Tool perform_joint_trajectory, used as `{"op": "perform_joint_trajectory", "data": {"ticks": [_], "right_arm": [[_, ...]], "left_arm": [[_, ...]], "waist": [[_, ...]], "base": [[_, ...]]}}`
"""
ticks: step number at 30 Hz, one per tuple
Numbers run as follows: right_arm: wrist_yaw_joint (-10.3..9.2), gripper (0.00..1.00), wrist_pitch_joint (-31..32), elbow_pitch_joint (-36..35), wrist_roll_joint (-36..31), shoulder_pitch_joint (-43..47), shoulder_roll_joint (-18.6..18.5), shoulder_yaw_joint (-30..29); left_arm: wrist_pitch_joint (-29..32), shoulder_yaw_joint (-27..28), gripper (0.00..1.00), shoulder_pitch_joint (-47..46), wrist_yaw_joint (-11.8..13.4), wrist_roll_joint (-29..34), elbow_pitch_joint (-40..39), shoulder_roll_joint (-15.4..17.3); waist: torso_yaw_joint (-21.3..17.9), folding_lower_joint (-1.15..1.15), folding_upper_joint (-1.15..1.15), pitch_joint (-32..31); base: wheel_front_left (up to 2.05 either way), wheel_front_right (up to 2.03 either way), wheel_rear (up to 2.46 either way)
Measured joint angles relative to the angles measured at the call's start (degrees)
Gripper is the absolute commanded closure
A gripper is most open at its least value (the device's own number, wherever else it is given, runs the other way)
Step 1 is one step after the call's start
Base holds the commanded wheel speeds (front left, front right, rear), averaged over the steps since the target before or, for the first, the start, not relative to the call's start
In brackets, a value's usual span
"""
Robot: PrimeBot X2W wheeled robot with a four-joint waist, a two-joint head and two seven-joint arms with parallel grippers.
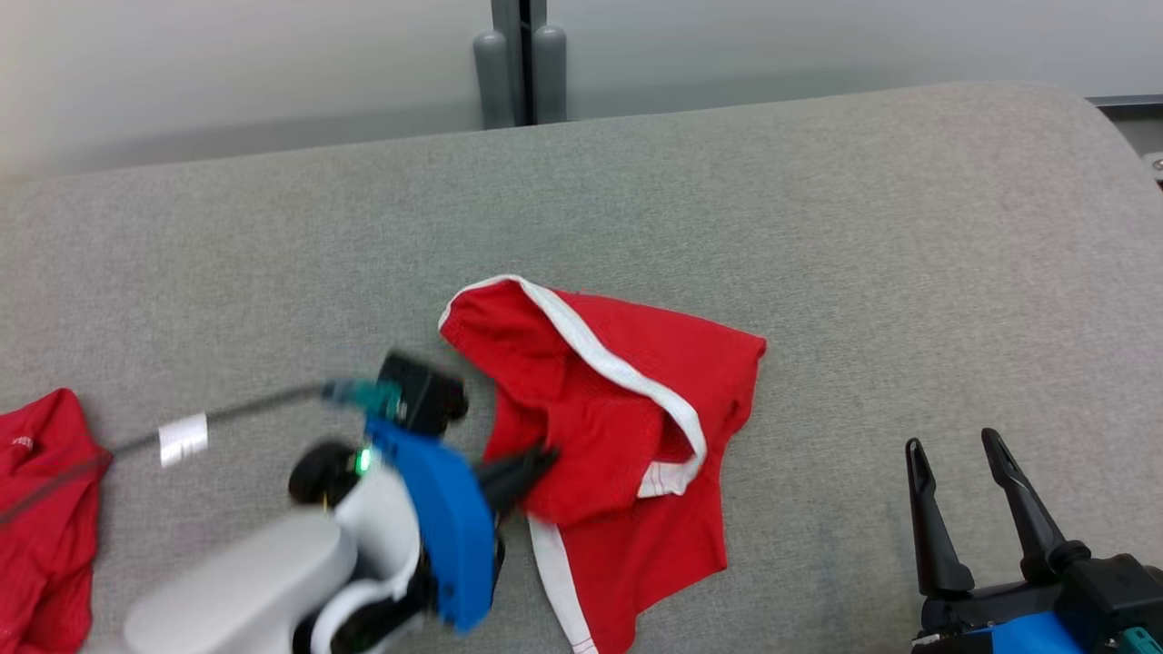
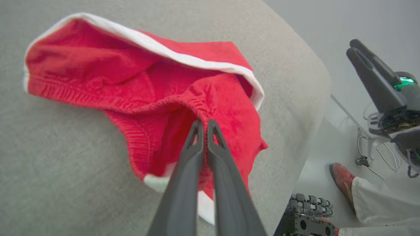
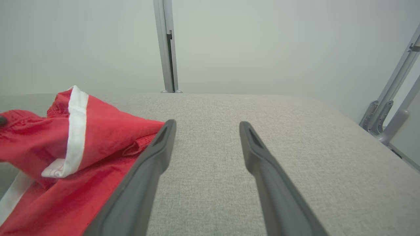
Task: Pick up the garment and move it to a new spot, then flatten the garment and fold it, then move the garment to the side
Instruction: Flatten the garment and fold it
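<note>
Our left hand (image 2: 204, 127) is clamping the crumpled red garment (image 1: 627, 409) at its left edge, so the cloth is lying rightward from the grip, near the middle. Our right hand (image 1: 952, 442) is hovering with fingers (image 3: 262, 164) apart, well to the right. We are working on a grey padded surface (image 1: 818, 209) before a pale wall (image 1: 818, 45).

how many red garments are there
2: a white-trimmed red garment mid-surface, pinched by the left gripper; a second red garment at the head view's left edge, partly cut off. More may lie offscreen.
</note>
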Motion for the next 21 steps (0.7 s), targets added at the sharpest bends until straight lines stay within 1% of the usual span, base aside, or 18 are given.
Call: {"op": "perform_joint_trajectory", "data": {"ticks": [3, 6, 7, 8, 11, 14, 16, 18, 20, 21], "right_arm": [[0.0, 0.0, -0.01, -0.13, 0.0, 0.01, 0.01, -0.37], [0.0, 0.0, 0.0, -0.09, -0.12, -0.02, 0.01, -0.36], [0.0, 0.0, 0.0, -0.1, -0.25, -0.03, 0.01, -0.36], [0.0, 0.0, 0.0, -0.09, -0.4, -0.05, 0.01, -0.35], [0.0, 0.0, 0.0, -0.11, -0.63, -0.34, 0.01, -0.34], [0.0, 0.0, 0.0, -0.18, -0.98, -0.46, 0.02, -0.37], [0.0, 0.0, 0.0, -0.33, -1.21, -0.59, 0.01, -0.57], [0.0, 0.0, 0.0, -0.48, -1.4, -0.65, 0.01, -0.65], [0.0, 0.0, 0.0, -0.57, -1.55, -0.66, 0.01, -0.66], [0.0, 0.0, 0.0, -0.6, -1.67, -0.68, 0.0, -0.62]], "left_arm": [[-2.2, -1.49, 1.0, 5.64, 0.6, -0.44, -0.93, 0.97], [-4.41, -2.18, 1.0, 9.22, 0.88, -0.46, -1.25, 0.43], [-5.14, -2.3, 0.65, 10.03, 1.2, -0.43, -1.26, 0.01], [-6.38, -2.1, 0.0, 10.83, 1.36, -0.58, -1.47, -0.58], [-7.16, -1.81, 0.0, 12.23, 1.62, -1.85, -3.61, -1.62], [-7.76, 0.11, 0.0, 12.18, 2.52, -2.69, -8.73, -0.41], [-8.7, 3.57, 0.0, 11.79, 3.41, -5.57, -13.86, 1.02], [-10.59, 8.24, 0.0, 10.88, 4.77, -8.08, -17.48, 3.49], [-12.95, 13.19, 0.0, 9.98, 6.35, -10.46, -17.62, 6.19], [-13.6, 15.06, 0.0, 9.83, 6.45, -11.95, -16.46, 7.11]], "waist": [[0.69, 0.0, 0.0, 0.57], [1.53, 0.0, 0.0, 0.96], [1.76, 0.0, 0.0, 1.07], [1.99, 0.0, 0.0, 1.17], [2.49, 0.01, 0.0, 1.32], [2.72, 0.0, 0.0, 1.45], [2.79, 0.0, 0.0, 1.57], [2.77, 0.0, 0.0, 1.87], [2.68, 0.0, 0.0, 2.33], [2.62, 0.0, 0.0, 2.61]], "base": [[0.0, 0.0, 0.0], [0.0, 0.0, 0.0], [0.0, 0.0, 0.0], [0.0, 0.0, 0.0], [0.0, 0.0, 0.0], [0.0, 0.0, 0.0], [0.0, 0.0, 0.0], [0.0, 0.0, 0.0], [0.0, 0.0, 0.0], [0.0, 0.0, 0.0]]}}
